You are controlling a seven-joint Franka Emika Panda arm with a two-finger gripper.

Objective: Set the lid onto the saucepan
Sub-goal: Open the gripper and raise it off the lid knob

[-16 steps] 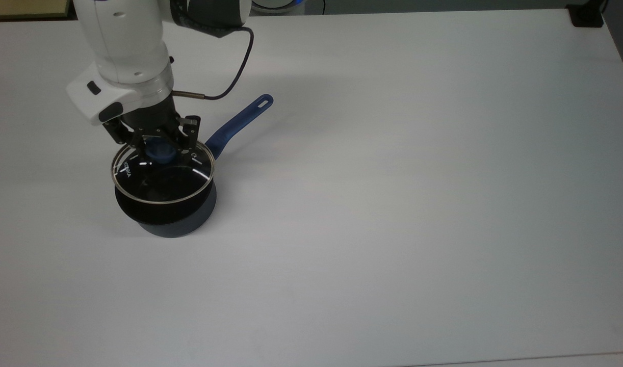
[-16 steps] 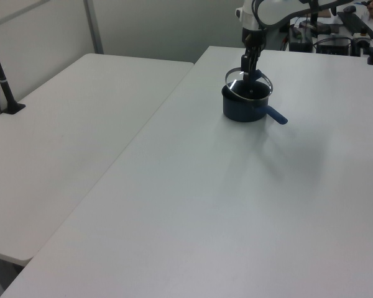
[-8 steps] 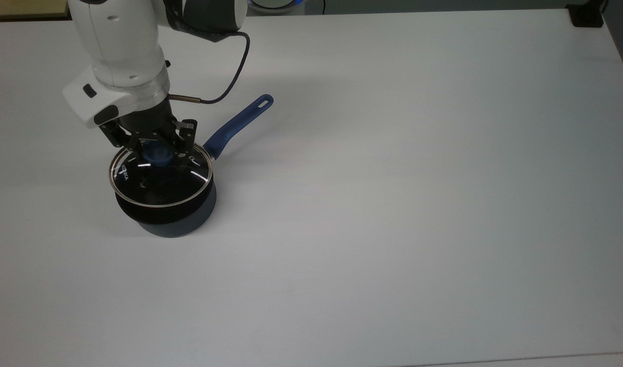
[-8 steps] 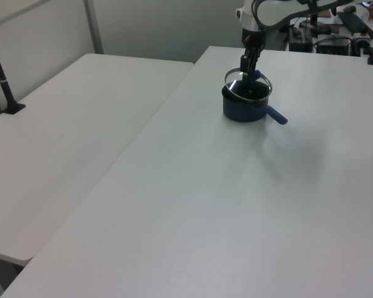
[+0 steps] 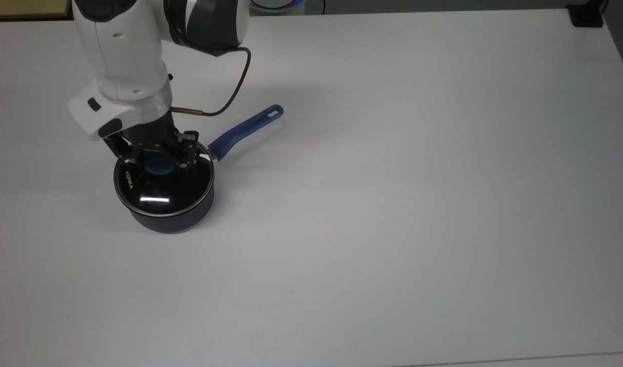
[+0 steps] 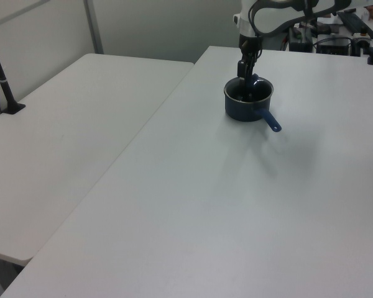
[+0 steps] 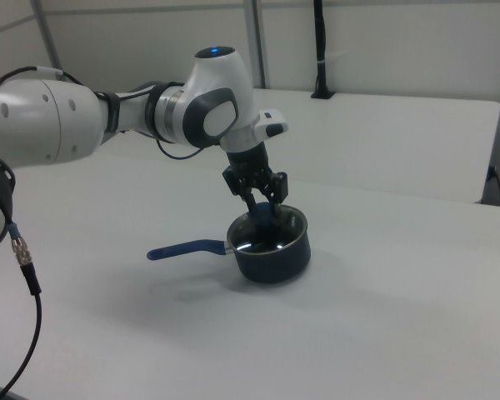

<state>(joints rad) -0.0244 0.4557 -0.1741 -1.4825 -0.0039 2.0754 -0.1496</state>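
The saucepan [image 5: 175, 222] is a small black pot at the top view's left, its long blue handle [image 5: 250, 125] pointing up and to the right. The glass lid [image 5: 161, 192] lies flat on the pot's rim, white lettering at its left side. My gripper [image 5: 158, 157] comes down from above with its fingers on either side of the blue knob [image 5: 158, 166], shut on it. In the left view the saucepan [image 6: 245, 109] stands at the far end of the table under my gripper [image 6: 247, 77]. In the right view my gripper [image 7: 263, 208] reaches into the saucepan's [image 7: 275, 260] top.
A black cable [image 5: 237, 76] loops off the wrist above the handle. A black clamp [image 5: 586, 15] sits at the table's far right corner in the top view. A second white table [image 6: 68, 124] with a black post [image 6: 3, 81] adjoins in the left view.
The lid was tilted and held just above the pot; now it has come down flat onto the rim. The saucepan turned slightly, its handle tip swinging right and down in the top view.
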